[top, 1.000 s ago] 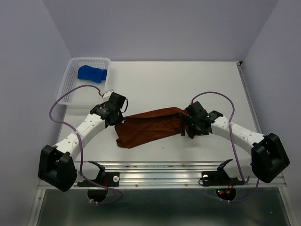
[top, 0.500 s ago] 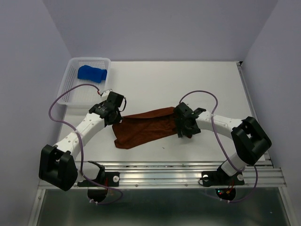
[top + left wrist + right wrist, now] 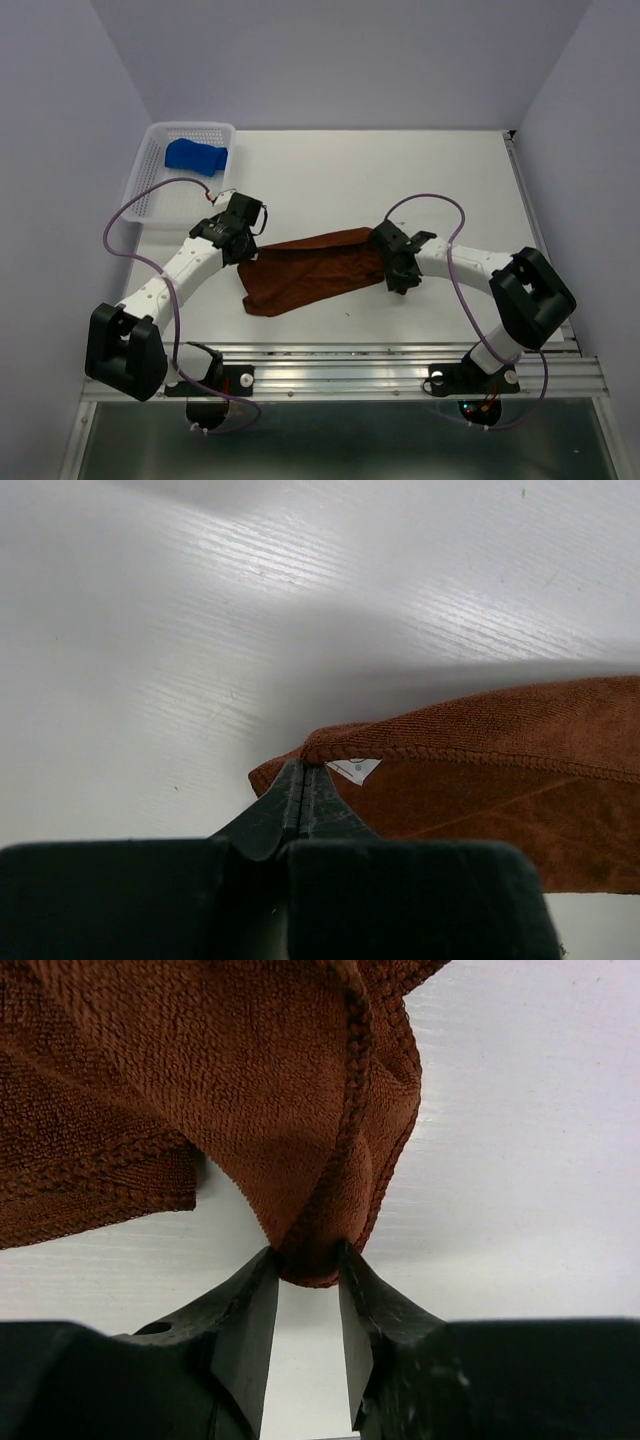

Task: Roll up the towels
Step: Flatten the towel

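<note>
Two grippers hold the rust-brown towel, which lies stretched across the near middle of the table. The left gripper is pinched tight on the towel's left corner, just beside a small white label — its fingertips meet with only cloth between them. The right gripper squeezes a bunched fold at the towel's right end, one finger pressing on each side. Between the two, the cloth lies rumpled on the tabletop. Farther back, at the far left, the blue towel sits bunched in the white basket — well apart from both arms.
</note>
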Controlling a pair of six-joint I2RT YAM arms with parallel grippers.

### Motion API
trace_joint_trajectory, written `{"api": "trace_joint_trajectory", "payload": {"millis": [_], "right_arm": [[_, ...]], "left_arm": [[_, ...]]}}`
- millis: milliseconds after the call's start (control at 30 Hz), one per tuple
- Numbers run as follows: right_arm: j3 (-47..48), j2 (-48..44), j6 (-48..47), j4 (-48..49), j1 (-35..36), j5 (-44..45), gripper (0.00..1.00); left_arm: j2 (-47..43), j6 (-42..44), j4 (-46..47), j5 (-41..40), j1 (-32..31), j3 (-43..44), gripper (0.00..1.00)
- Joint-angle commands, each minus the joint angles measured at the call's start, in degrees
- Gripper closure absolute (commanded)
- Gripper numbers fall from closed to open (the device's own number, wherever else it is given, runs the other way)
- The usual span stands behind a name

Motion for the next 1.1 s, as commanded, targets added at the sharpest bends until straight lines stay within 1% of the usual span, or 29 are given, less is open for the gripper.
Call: {"api": "trace_joint_trajectory", "payload": {"millis": [0,33,67,200,300,400,433,500,567,667,767,900,933,967,1033,1067], "right_arm": [[0.5,2.2,1.8,1.2,0.4,1.8,0.72],[0.8,2.7,1.8,1.2,0.4,2.5,0.79],[1.0,2.9,2.4,1.1,0.4,3.2,0.99],[3.0,-2.3,3.0,-0.4,0.4,9.2,0.99],[6.2,-13.2,2.4,-1.4,-0.2,14.1,0.99],[9.1,-19.1,0.7,-1.7,-0.7,18.3,0.99],[10.0,-22.5,0.2,-2.1,-0.7,21.4,0.99],[12.1,-25.2,-1.5,-3.1,-1.3,24.4,0.99],[16.2,-28.9,-2.9,-4.9,-1.3,28.7,0.99],[21.0,-34.0,-6.0,-5.6,-1.3,31.6,0.99],[26.2,-39.1,-8.1,-6.5,-1.3,32.7,0.99],[31.4,-44.5,-9.0,-9.8,-1.3,32.4,0.99],[32.4,-47.1,-9.1,-11.6,-1.3,31.9,0.99],[33.1,-48.2,-8.9,-12.4,-1.3,30.5,0.99],[34.2,-51.5,-9.4,-13.1,-1.3,28.0,0.99],[34.4,-52.3,-9.6,-13.1,-1.3,25.6,0.99]], "left_arm": [[-0.5,-0.2,-0.3,-1.7,0.7,2.1,1.00],[-0.8,-0.3,-0.3,-1.7,0.7,2.0,1.00],[-1.0,-0.5,-0.3,-1.9,0.7,2.1,1.00],[-3.1,-0.9,-0.8,-2.7,0.9,3.3,1.00],[-6.6,-1.1,-1.3,-3.7,0.9,6.7,1.00],[-9.5,-1.7,-2.0,-4.7,1.0,9.2,1.00],[-10.2,-2.0,-2.4,-5.0,1.0,11.3,1.00],[-11.4,-2.7,-3.7,-6.8,1.1,13.9,1.00],[-13.7,-2.7,-5.1,-7.7,1.1,17.8,1.00],[-18.2,-1.9,-5.8,-7.3,1.1,23.2,1.00],[-21.8,-1.3,-6.1,-7.0,1.1,27.2,1.00],[-28.7,-0.6,-7.3,-5.5,1.2,30.5,1.00],[-29.7,-0.7,-7.6,-4.8,1.2,30.9,1.00],[-30.6,-0.5,-7.5,-1.8,1.2,31.4,1.00],[-32.9,-0.1,-6.4,1.4,1.2,31.1,1.00],[-33.5,0.2,-5.8,5.3,1.2,30.6,1.00]]}}
